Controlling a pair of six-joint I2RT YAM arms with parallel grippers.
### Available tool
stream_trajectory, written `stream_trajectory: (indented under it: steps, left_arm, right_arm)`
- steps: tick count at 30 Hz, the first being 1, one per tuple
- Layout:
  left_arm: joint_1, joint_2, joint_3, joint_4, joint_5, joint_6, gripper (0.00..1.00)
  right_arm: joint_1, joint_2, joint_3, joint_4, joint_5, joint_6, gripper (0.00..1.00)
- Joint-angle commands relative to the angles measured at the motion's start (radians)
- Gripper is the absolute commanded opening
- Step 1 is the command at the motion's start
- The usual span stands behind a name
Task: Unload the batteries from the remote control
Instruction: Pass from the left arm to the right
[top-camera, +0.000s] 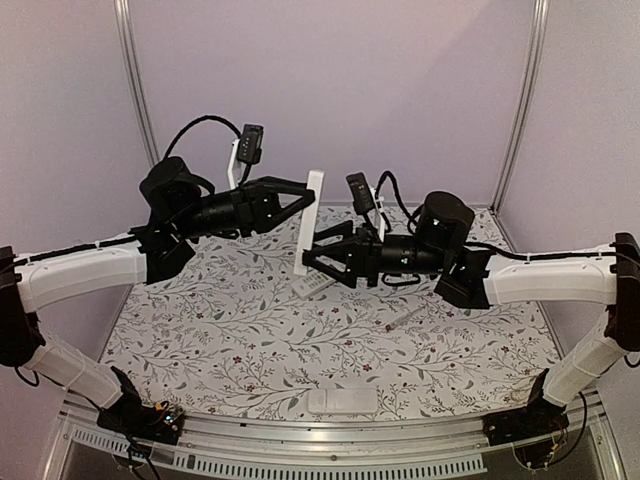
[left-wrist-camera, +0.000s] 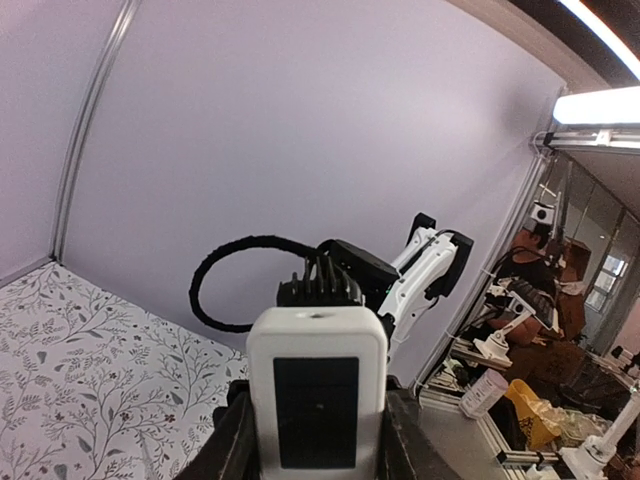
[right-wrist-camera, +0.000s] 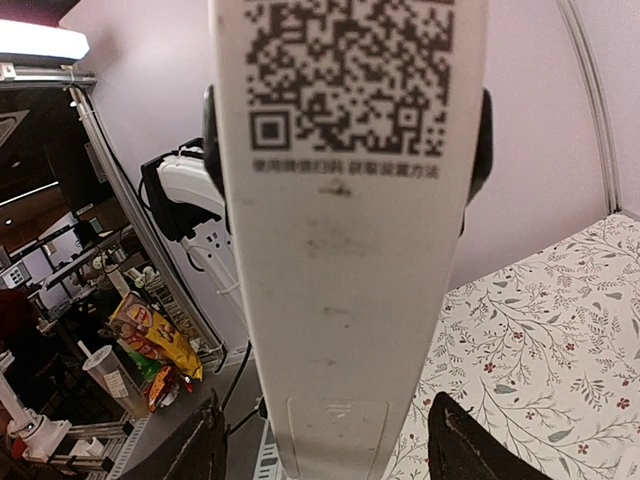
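We see the remote (top-camera: 312, 225) upright in the air above the worktop (top-camera: 220, 330), its batteries hidden from us. The left hand (top-camera: 306, 198) is clenched on its upper part. The right hand (top-camera: 311, 252) straddles its lower end, fingers released and not touching. A second remote (top-camera: 342, 400) lies near the front edge.

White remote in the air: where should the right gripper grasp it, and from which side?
Grip the remote at its free lower end, from its QR-coded back: the left gripper holds the upper part, and the narrow body fits between the right gripper's fingers.
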Motion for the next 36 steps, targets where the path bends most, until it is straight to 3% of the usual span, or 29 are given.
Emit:
stream_trajectory:
  steps: [1,6,15,17,20,23,27,33,36]
  left_arm:
    - [-0.017,0.005,0.022,0.039,-0.01,0.007,0.25]
    - [-0.018,0.01,0.018,0.037,-0.015,0.013,0.25]
    - [-0.018,0.011,0.019,0.006,-0.023,0.037,0.26]
    - [-0.017,0.008,0.018,-0.016,-0.026,0.047,0.35]
    - [-0.011,-0.007,0.017,-0.071,-0.055,0.063,0.7]
    - [0.012,-0.034,0.027,-0.166,-0.103,0.085,0.88]
    - [0.058,-0.052,0.07,-0.363,-0.181,0.127,0.95]
    - [0.076,0.039,0.228,-0.706,-0.234,0.213,0.95]
    - [0.074,0.104,0.289,-0.802,-0.234,0.232,0.95]
  right_arm:
    - [0.014,0.031,0.038,0.032,-0.01,0.013,0.65]
    - [0.019,0.05,0.052,0.036,0.0,0.025,0.58]
    - [0.019,0.035,0.027,0.045,0.063,0.041,0.29]
    - [0.019,0.022,0.012,0.038,0.09,0.037,0.24]
    - [0.019,-0.009,-0.011,-0.01,0.143,0.017,0.22]
    - [0.019,-0.047,-0.033,-0.112,0.216,-0.029,0.21]
    - [0.019,-0.093,-0.043,-0.293,0.325,-0.132,0.2]
    - [0.018,-0.116,-0.035,-0.534,0.483,-0.235,0.2]
    - [0.019,-0.105,-0.02,-0.628,0.558,-0.267,0.2]
